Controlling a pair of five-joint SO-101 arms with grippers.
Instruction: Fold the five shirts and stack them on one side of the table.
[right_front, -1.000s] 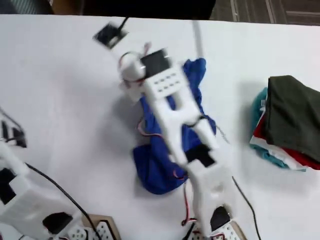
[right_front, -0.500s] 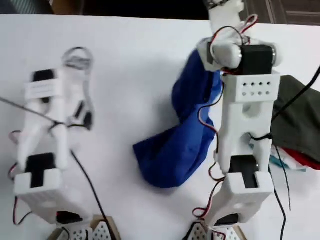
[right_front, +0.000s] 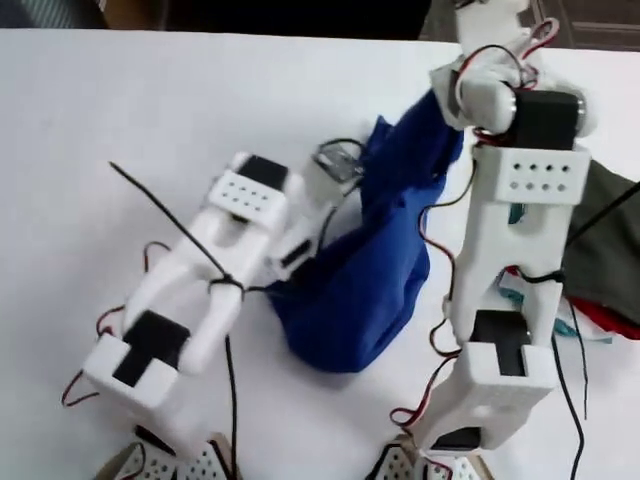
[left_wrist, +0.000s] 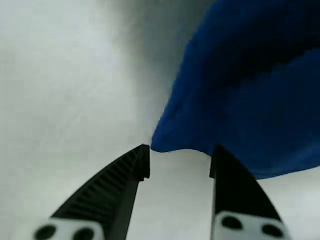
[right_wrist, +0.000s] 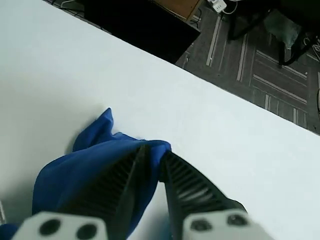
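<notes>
Nearest, the blue shirt (right_front: 350, 300) lies bunched on the white table (right_front: 120, 90), between the 2 arms. The left gripper (left_wrist: 180, 159) hovers at its rumpled edge, jaws spread, with a hem corner right at the tips. Farther out, the right gripper (right_wrist: 159, 162) pinches a fold and holds that end up off the table. A stack of folded shirts (right_front: 605, 230) sits at the table's right side. The step looks like spreading this shirt for folding. Next, the left jaws should close on the hem so the 2 arms can pull it flat.
</notes>
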